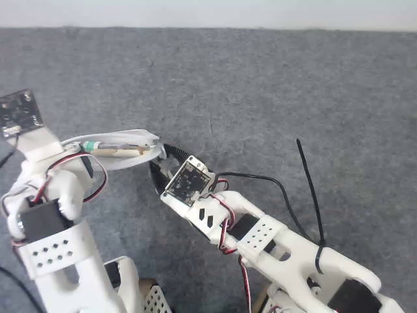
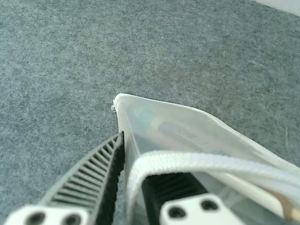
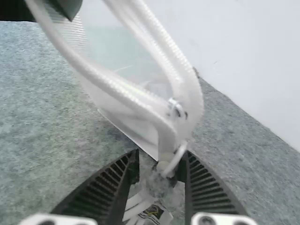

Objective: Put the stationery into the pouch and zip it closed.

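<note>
Ok, pouch [image 1: 124, 151] is strung between the two grippers over the grey mat [image 1: 260, 85], translucent, with the stationery [image 1: 107, 147] lying inside along its length. Left gripper [image 2: 133, 164] is clamped on one end: one finger outside the wall, the other inside the mouth, with the white zip tape looped over it. Right gripper [image 3: 159, 161] sits at the opposite end, jaws still partly open and closing around it. In the right wrist view the two zip tracks split apart away from the slider, so the mouth is unzipped over what's visible. In the high view the right gripper's [image 1: 159, 163] black fingers touch the pouch tip.
</note>
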`<action>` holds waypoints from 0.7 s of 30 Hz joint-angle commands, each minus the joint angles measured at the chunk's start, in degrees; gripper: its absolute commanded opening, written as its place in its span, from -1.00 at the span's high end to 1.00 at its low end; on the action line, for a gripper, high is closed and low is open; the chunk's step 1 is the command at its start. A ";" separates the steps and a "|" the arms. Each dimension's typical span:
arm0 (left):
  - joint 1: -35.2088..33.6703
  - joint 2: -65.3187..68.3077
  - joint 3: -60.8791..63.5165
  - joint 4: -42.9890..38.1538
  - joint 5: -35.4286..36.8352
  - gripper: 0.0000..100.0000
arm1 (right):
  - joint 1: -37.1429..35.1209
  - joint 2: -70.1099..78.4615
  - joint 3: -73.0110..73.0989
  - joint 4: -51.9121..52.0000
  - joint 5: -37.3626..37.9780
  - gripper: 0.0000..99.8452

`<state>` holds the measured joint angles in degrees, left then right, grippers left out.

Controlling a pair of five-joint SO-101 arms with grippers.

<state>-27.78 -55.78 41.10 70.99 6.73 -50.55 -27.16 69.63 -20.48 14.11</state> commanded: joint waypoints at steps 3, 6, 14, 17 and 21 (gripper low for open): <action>-0.18 -2.64 -0.92 -1.85 -0.18 0.98 | 1.54 -0.31 -1.93 -0.92 1.23 0.75; -0.26 -2.64 -0.92 -1.85 -0.18 0.98 | 1.54 -0.92 -1.93 -0.84 1.41 0.96; -0.35 -2.64 -0.92 -1.85 -0.18 0.98 | 1.36 -1.01 -1.93 2.15 6.15 0.99; -0.35 -2.64 -0.92 -1.85 -0.18 0.98 | 1.19 -2.33 -1.67 3.65 6.15 0.99; -0.35 -2.64 -0.92 -1.85 -0.18 0.98 | 1.19 -10.24 -1.67 13.49 6.15 0.99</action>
<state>-27.87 -55.78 41.10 70.99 6.73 -49.41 -30.68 69.54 -13.36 19.38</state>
